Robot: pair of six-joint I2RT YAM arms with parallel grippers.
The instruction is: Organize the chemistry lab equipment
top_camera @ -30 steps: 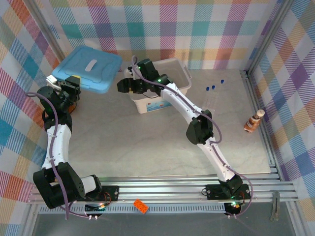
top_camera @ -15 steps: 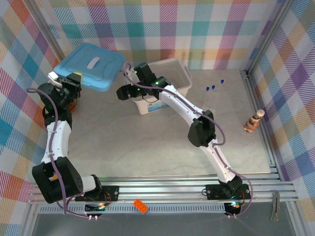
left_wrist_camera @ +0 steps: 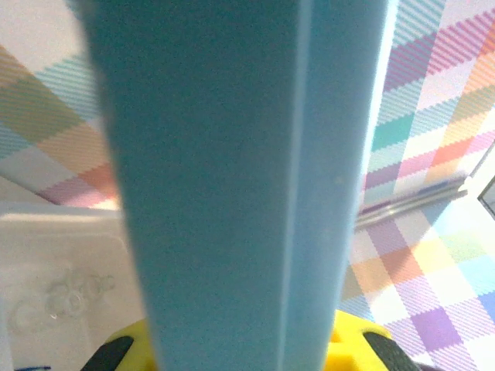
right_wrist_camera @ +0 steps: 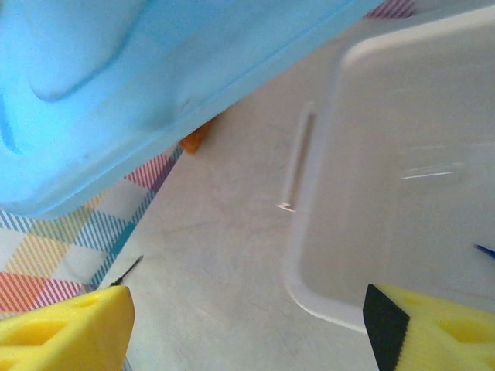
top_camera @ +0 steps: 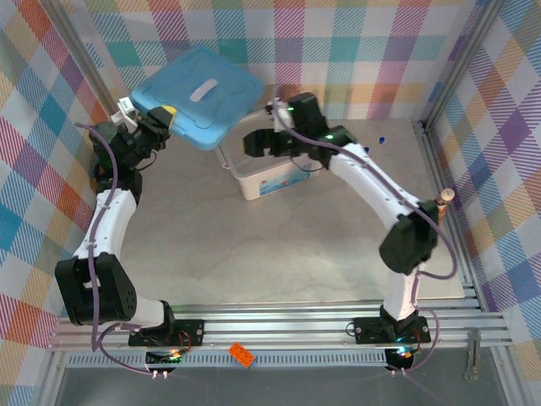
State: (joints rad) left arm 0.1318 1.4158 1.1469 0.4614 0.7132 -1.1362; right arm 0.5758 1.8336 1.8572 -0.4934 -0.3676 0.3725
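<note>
Left pincer (top_camera: 162,118) is clamped on the blue lid (top_camera: 199,97). Right pincer (top_camera: 260,141) is apart. White box (right_wrist_camera: 402,100) holds clear dishes (left_wrist_camera: 66,297). Its sticker (top_camera: 272,183) is too small to read. Tiny blue cap (top_camera: 380,138) sits by the desk's (top_camera: 254,254) far edge.

Left arm reaches far left, claw (top_camera: 166,116) clamped on the blue lid (top_camera: 203,97). Right arm stretches far and leftward, claw (top_camera: 254,142) spread open.

Bright even light, soft shadows, close-ups blurred

Lid (left_wrist_camera: 232,185): blurred; top and bottom cut off.
Bin (right_wrist_camera: 402,154): cut by right edge.
Figure (top_camera: 445,196): mostly behind right arm (top_camera: 372,179).
Dishes (left_wrist_camera: 68,294): faint, number unclear.
</note>
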